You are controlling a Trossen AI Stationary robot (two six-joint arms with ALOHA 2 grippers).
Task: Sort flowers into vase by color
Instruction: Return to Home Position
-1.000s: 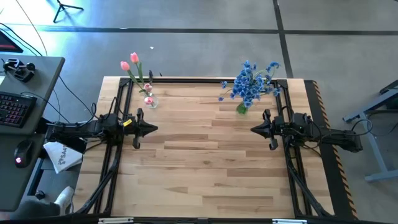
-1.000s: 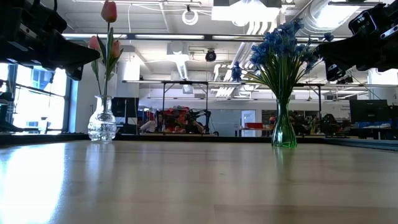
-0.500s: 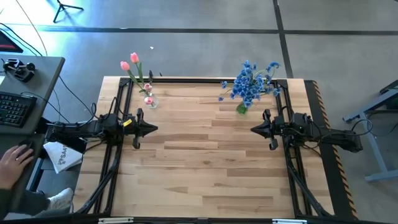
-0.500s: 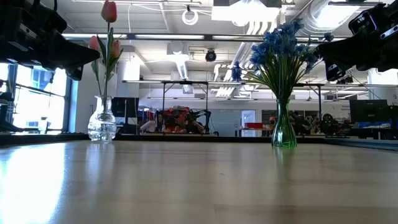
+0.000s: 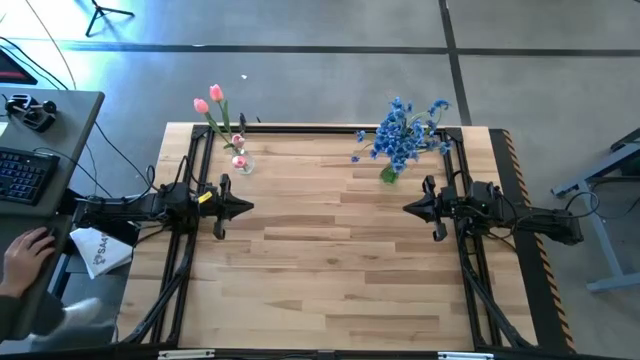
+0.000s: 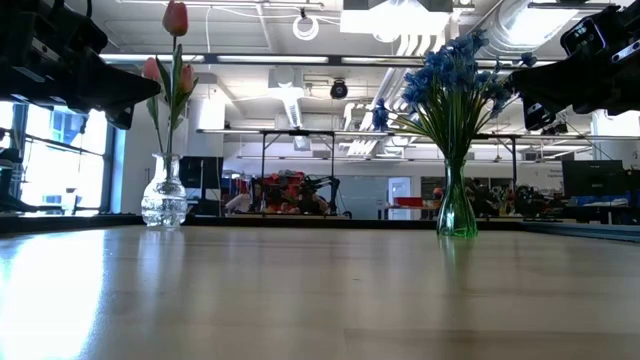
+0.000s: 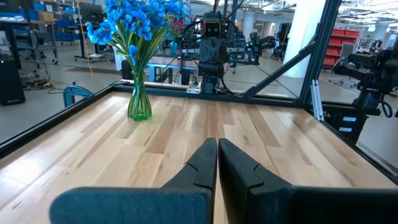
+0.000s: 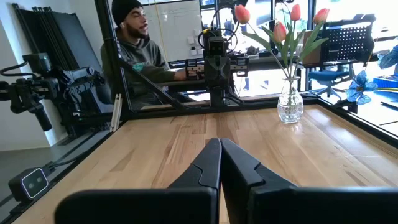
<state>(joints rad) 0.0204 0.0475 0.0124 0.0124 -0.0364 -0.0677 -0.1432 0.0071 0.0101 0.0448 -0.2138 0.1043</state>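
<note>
Sort looks done: pink tulips (image 5: pixel 214 99) at 11 o'clock, blue sprays (image 5: pixel 404 136) at 1, split by colour; left gripper (image 5: pixel 247 208) at 9 and right gripper (image 5: pixel 407 208) at 3, jaws closed and empty, probably parked home.

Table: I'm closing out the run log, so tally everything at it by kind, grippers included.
Pink tulips: 4
Blue blossom bunch: 1, sprays too tangled to count
Clear vase: 1
Green vase: 1
Grippers: 2, left gripper and right gripper, both shut
Total: 9

Tulips (image 5: pixel 216 94) in a vase (image 5: pixel 241 164) stand by the table's (image 5: pixel 330 260) far-left corner; sprays (image 5: pixel 405 135) in another vase (image 5: pixel 389 175), seemingly farther in, far-right.
</note>
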